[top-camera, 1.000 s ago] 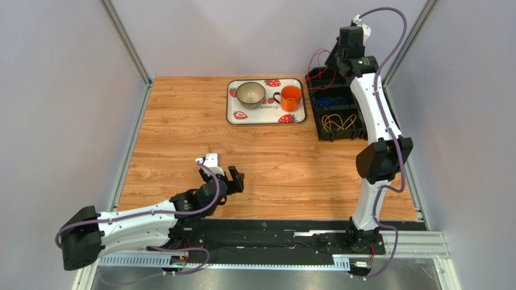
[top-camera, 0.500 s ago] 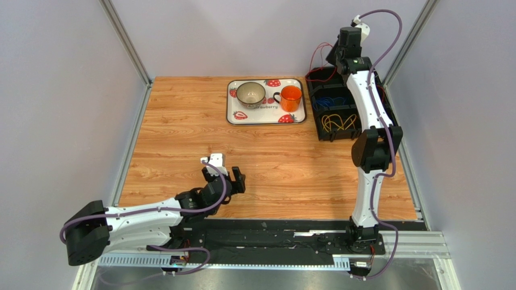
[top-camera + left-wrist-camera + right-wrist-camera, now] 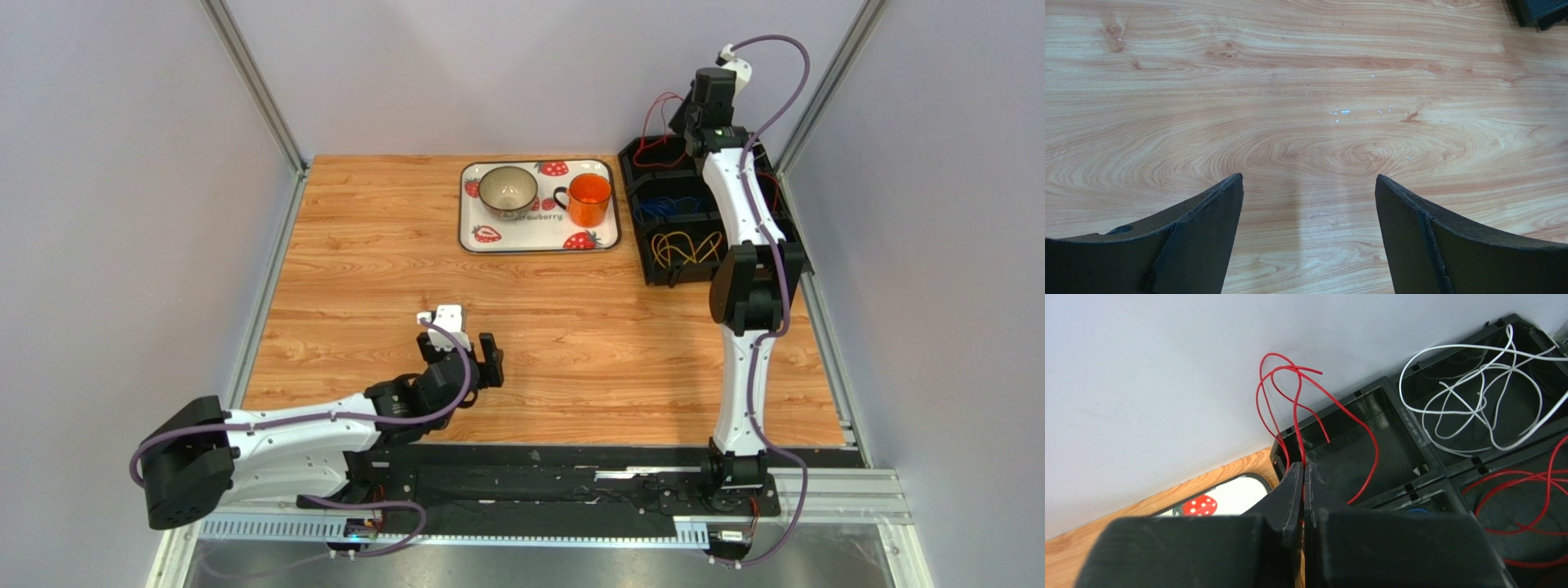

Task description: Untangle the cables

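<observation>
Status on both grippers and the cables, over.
Left gripper open over table. Right gripper shut on red cable, above black bin. Nothing in the way.

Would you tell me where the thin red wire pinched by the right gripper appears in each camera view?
Top external: thin red wire loops at the upper right, beside the right gripper.
Left wrist: not in view.
Right wrist: centre, rising from the shut jaws.
Shared landmark: the black compartment tray.
</observation>
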Controlling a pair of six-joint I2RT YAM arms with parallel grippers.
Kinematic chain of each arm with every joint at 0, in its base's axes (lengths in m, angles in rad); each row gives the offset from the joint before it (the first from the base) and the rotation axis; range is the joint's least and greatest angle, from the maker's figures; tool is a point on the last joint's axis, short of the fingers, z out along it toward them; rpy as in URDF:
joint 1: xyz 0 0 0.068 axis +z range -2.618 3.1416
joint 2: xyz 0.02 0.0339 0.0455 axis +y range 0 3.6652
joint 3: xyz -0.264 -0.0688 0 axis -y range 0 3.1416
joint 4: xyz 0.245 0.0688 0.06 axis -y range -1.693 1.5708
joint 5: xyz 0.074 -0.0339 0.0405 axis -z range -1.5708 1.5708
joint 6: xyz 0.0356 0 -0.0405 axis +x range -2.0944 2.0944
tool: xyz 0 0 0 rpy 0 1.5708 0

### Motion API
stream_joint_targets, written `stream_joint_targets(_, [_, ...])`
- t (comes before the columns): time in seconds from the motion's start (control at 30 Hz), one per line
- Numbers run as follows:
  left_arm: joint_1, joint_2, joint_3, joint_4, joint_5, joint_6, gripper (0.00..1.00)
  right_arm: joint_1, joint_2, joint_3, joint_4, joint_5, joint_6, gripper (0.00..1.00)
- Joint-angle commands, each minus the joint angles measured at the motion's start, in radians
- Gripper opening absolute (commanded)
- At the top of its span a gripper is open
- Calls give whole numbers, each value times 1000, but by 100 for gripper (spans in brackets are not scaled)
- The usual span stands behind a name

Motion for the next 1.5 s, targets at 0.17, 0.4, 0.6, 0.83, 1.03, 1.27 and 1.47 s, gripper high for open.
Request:
stream_joint_targets(0.17, [-4,47,72,1,-11,31,86,-15,65,49,131,11,-51,0])
stream_joint_targets(0.4, [-4,62,84,0,-11,36,86,-18,88,20,181,27,-74,0])
stream_joint_targets(0.6, [-4,68,90,-2,-11,41,86,-19,86,-15,201,88,-79,0])
stream_joint_targets(0.83, [-4,67,89,-5,-12,38,86,-27,89,-20,195,140,-59,2])
stream_joint_targets(1.03, [-4,60,86,-8,-12,35,86,-27,114,16,195,183,-82,32])
stream_joint_targets(1.27, [-4,57,84,-8,-15,33,86,-29,98,-1,169,171,-59,56])
stream_joint_targets(1.47, [-2,54,83,-6,-12,33,86,-27,14,-56,164,114,-11,54])
